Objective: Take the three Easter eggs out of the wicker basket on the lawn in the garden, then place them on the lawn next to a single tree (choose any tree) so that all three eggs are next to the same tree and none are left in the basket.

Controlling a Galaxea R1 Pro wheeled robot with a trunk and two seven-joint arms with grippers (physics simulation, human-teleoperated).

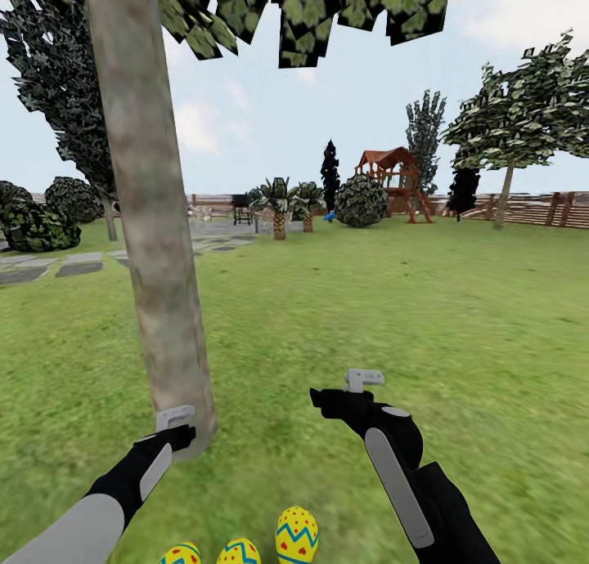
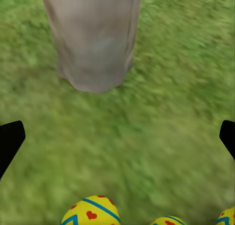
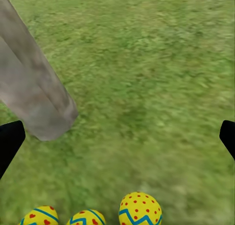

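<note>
The head view looks forward across the lawn [image 1: 343, 319] from near the tree [image 1: 155, 245], toward the distant fence. Both wrist views look down on the grass from close by, sharing the trunk base and three Easter eggs [image 3: 139, 209].

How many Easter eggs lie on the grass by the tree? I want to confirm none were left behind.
3: a row on the lawn near the tree: left egg, middle egg, right egg.
</note>
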